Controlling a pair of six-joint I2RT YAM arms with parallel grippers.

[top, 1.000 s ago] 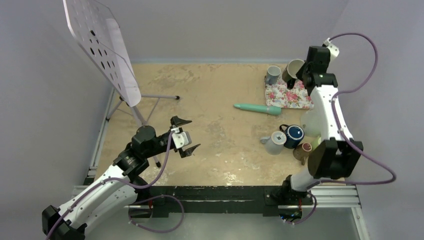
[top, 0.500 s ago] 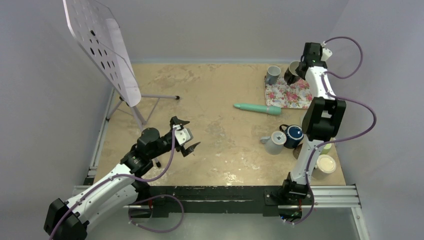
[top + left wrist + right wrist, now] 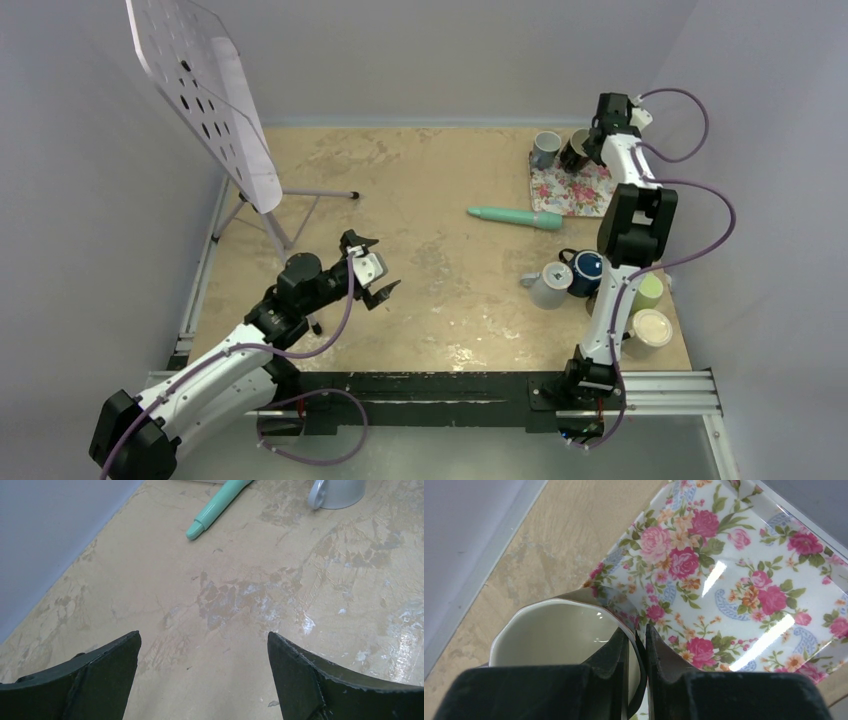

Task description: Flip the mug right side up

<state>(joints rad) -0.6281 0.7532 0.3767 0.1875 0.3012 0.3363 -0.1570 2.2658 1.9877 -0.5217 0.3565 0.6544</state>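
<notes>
The mug (image 3: 574, 151) is dark outside and cream inside (image 3: 554, 637). It sits at the far right, over the back edge of the floral tray (image 3: 578, 192), beside a grey mug (image 3: 545, 148). My right gripper (image 3: 592, 146) is shut on its rim, one finger inside and one outside (image 3: 638, 630). The mug's mouth faces the wrist camera, with the tray's flowers (image 3: 749, 580) just beyond it. Whether its base touches the tray is hidden. My left gripper (image 3: 372, 271) hovers open over bare tabletop at centre left, with nothing between its fingers (image 3: 204, 639).
A teal pen-shaped object (image 3: 515, 216) lies mid-table, also in the left wrist view (image 3: 217, 507). A white mug (image 3: 548, 285), a blue mug (image 3: 588, 268), a green cup (image 3: 648, 292) and a cream cup (image 3: 651, 328) cluster near the right arm. A perforated board on a stand (image 3: 205, 90) rises at the left.
The right arm has lowered the mug over the tray's far edge, beside the grey mug. The left arm has barely shifted.
</notes>
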